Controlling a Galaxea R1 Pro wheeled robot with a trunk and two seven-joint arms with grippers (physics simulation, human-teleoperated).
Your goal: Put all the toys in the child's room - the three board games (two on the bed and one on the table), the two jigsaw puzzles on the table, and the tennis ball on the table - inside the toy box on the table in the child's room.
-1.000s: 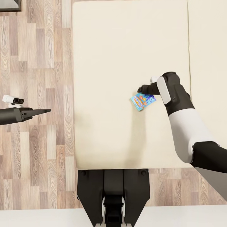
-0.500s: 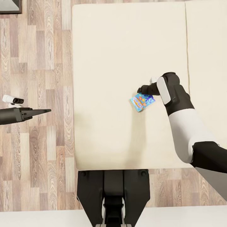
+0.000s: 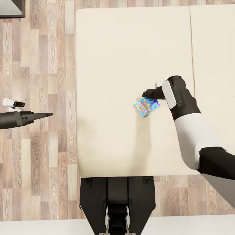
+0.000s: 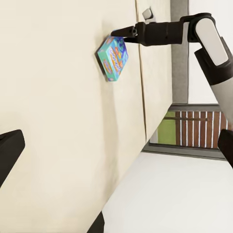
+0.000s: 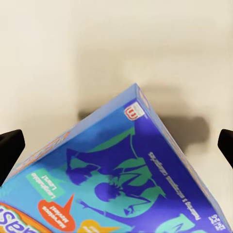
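Blue board game point(image 3: 147, 105) lies flat on the bed point(image 3: 107, 49), nearer its robot-side edge than its far one, by the seam between mattress sections; right gripper point(image 3: 146, 94) is open above its upper edge, so box lies below the jaws, long axis slanting; left wrist cam shows it resting on the mattress; right wrist cam shows the printed face close up; left gripper point(image 3: 47, 115) over floor off bed's left edge, well apart, jaws wide open; right arm is far nearer.

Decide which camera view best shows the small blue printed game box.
The left wrist view: the small blue printed game box appears whole, lying on the bed under the right hand. The head view shows it small; the right wrist view crops it.
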